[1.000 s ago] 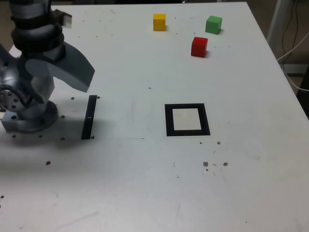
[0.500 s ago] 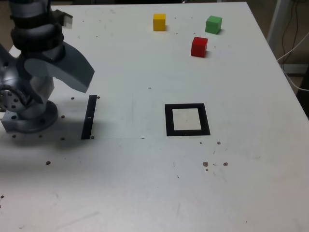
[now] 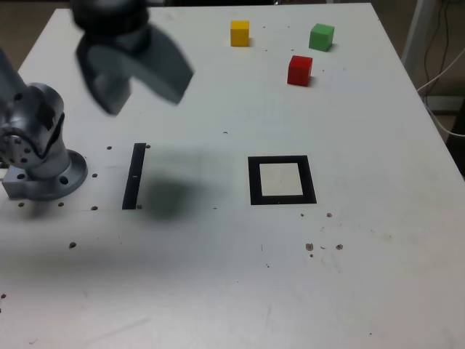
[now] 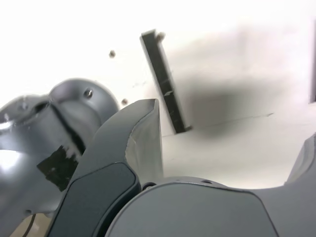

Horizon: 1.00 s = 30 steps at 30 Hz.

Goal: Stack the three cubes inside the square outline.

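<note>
Gripper [image 3: 138, 76]: raised at exterior view's far left, jaws spread wide, nothing held; red cube [image 3: 299, 70], yellow cube [image 3: 240, 33], green cube [image 3: 321, 36] grouped far right; square outline [image 3: 282, 180] unoccupied

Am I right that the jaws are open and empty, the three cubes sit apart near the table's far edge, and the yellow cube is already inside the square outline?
Not quite: the exterior view shows the square outline empty. The yellow cube sits near the far edge with the green cube and red cube. The gripper's jaws are indeed open and empty.
</note>
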Each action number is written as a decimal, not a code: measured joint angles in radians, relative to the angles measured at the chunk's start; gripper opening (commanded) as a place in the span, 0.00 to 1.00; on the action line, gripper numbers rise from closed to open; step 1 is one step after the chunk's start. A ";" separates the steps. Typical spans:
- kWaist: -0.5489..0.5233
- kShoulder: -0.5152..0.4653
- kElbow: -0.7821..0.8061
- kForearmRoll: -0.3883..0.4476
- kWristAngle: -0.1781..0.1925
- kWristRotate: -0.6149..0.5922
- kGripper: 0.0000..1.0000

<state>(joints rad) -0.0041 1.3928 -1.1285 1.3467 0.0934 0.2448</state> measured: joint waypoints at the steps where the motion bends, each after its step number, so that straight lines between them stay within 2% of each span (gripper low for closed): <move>1: 0.016 0.018 -0.030 0.010 0.010 0.017 0.99; 6: 0.098 0.117 -0.153 0.042 0.050 0.118 0.99; 11: 0.152 0.200 -0.313 0.080 0.057 0.186 0.98; 17: 0.204 0.370 -0.502 0.143 0.061 0.288 0.97; 25: 0.284 0.583 -0.756 0.192 0.094 0.412 0.97; 30: 0.339 0.728 -0.915 0.232 0.098 0.493 0.97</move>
<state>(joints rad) 0.3345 2.1209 -2.0435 1.5782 0.1919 0.7373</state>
